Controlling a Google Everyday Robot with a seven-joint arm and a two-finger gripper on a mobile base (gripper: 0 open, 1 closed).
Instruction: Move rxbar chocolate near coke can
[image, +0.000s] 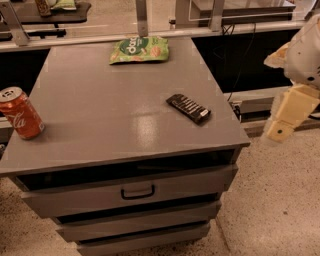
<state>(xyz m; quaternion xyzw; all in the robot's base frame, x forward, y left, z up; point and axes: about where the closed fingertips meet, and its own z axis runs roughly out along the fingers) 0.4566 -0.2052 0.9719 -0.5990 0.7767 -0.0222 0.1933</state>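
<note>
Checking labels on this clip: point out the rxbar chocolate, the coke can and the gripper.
rxbar chocolate (188, 108): camera view, middle of black wrapper.
coke can (21, 115): camera view, red side wall.
gripper (281, 125): camera view, lower tip, right of the cabinet (100, 130).

White Coca-Cola script runs down the coke can (20, 120), far from the hand (279, 131) at right.

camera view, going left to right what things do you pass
coke can → green snack bag → rxbar chocolate → gripper, which hangs in the air past the right edge of the drawer cabinet
</note>
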